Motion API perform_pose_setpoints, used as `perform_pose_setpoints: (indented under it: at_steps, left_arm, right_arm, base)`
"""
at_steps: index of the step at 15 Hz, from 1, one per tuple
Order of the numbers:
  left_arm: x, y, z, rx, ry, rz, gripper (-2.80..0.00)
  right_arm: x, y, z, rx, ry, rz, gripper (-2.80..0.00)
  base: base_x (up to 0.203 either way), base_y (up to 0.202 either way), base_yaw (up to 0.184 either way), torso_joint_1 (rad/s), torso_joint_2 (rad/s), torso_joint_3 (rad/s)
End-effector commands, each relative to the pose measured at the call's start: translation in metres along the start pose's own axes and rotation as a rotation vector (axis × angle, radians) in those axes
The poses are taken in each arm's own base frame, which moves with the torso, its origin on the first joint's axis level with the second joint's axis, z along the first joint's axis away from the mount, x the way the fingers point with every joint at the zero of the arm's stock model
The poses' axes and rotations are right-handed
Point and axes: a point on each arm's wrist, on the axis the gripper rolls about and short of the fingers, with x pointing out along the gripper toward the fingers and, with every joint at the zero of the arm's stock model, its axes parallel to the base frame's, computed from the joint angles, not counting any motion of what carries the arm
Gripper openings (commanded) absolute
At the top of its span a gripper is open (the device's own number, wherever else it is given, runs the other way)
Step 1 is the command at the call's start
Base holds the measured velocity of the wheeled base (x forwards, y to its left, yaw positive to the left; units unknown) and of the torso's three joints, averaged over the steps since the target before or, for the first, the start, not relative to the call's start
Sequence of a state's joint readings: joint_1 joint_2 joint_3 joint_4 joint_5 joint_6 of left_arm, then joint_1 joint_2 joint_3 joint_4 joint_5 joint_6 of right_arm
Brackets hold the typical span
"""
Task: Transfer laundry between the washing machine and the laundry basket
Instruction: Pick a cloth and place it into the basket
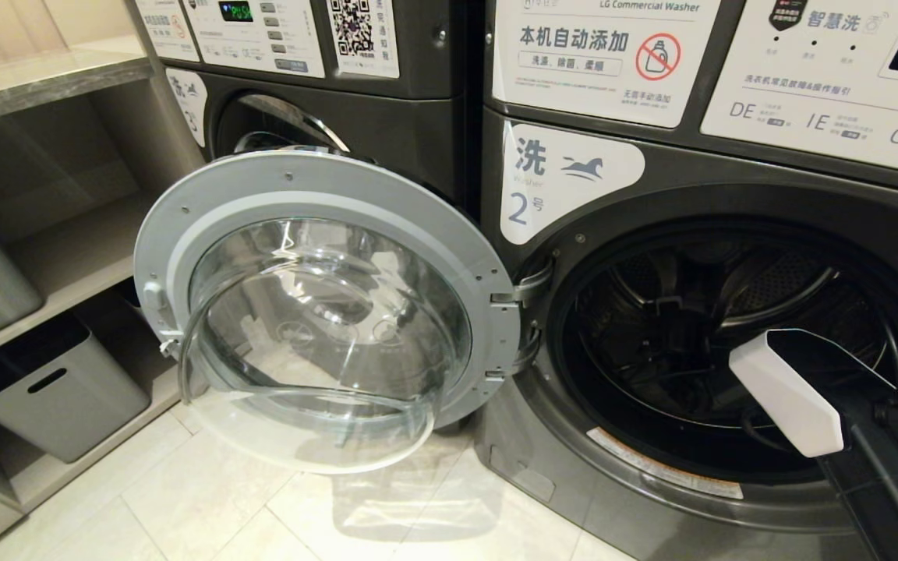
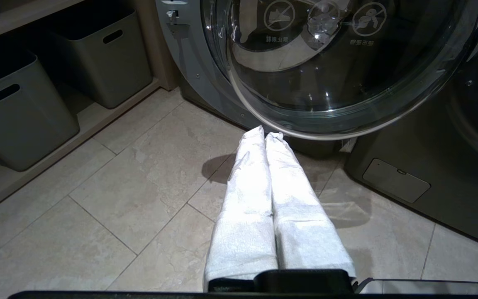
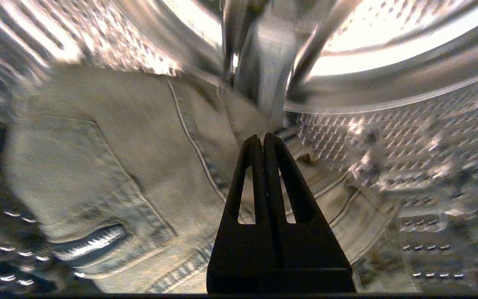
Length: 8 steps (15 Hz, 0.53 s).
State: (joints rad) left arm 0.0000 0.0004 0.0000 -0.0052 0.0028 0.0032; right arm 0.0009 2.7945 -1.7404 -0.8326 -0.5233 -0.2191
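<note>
The jeans (image 3: 110, 174) lay inside the drum (image 3: 409, 166) of the right-hand washing machine (image 1: 691, 234), spread across its perforated wall with a back pocket facing out. Your right gripper (image 3: 264, 139) was inside that drum, its black fingers pressed together and holding nothing, the tips poised just above the denim near a seam; you could not tell from the pictures whether they touched the cloth. From the head view you saw the right arm (image 1: 870, 436) reaching through the round opening, with the glass door (image 1: 324, 312) swung wide open to the left. Your left gripper (image 2: 266, 137) hung low over the tiled floor (image 2: 118, 199) just in front of that door, its white cloth-covered fingers closed against each other and empty. Grey bins (image 2: 23, 108) sat on the low shelf (image 1: 67, 280) to the left.
</note>
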Motion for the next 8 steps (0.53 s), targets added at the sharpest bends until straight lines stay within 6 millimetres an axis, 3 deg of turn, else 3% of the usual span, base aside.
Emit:
perform_pose_setpoints:
  at_steps: [1,8]
  left_arm:
    - [0.0000,0.0000,0.0001,0.000,-0.001,0.000,-2.80]
    - [0.0000,0.0000,0.0001,0.000,-0.001,0.000,-2.80]
  right_arm:
    - [0.0063,0.0036,-0.0132,-0.005,0.039,0.014,-2.80]
    - [0.0053,0.0015,-0.0180,0.087,0.252,0.089,-2.80]
  base:
    - [0.000,0.000,0.000,0.000,0.00,0.000]
    - [0.000,0.000,0.000,0.000,0.00,0.000]
